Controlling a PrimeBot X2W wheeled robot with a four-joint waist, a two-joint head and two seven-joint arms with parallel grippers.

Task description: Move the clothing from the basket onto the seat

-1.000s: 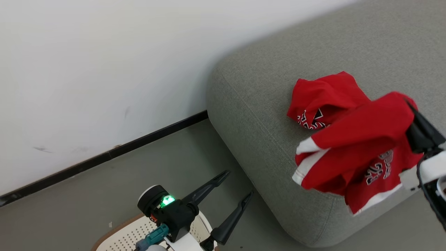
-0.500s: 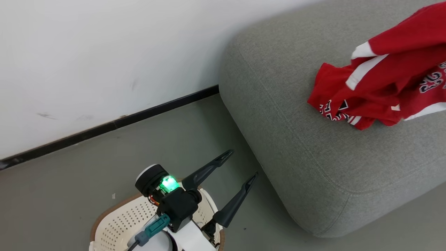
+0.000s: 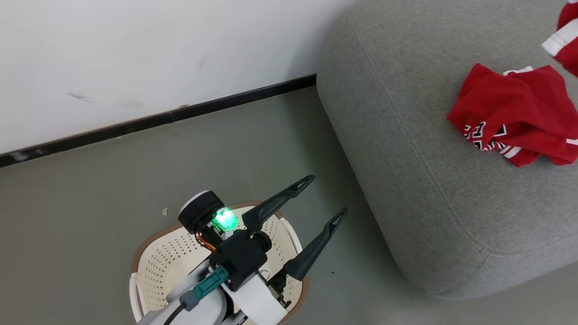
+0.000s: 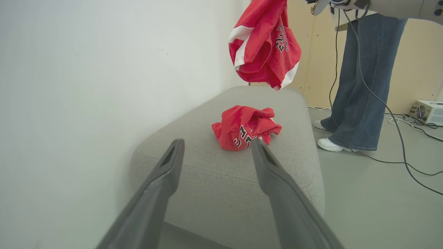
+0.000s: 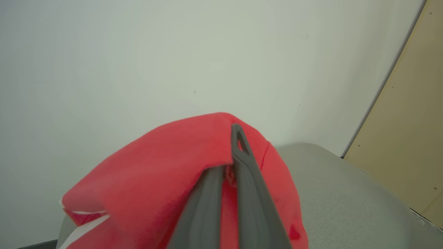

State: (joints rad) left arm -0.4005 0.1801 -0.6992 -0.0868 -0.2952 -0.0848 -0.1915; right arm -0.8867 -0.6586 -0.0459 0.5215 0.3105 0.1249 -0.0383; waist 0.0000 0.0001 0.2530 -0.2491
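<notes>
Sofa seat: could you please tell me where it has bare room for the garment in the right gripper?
The sofa is bare from its rounded end near the basket up to the lying garment, and again beyond it, below the hanging garment in the right gripper. It is crowded only at the lying garment; a person's legs stand beside the far end.

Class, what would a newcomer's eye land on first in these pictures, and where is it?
A red garment dangling in mid-air above the grey sofa, pinched in the shut right gripper. Next, a second red garment crumpled on the sofa's top. The open left gripper hangs over the basket rim.
</notes>
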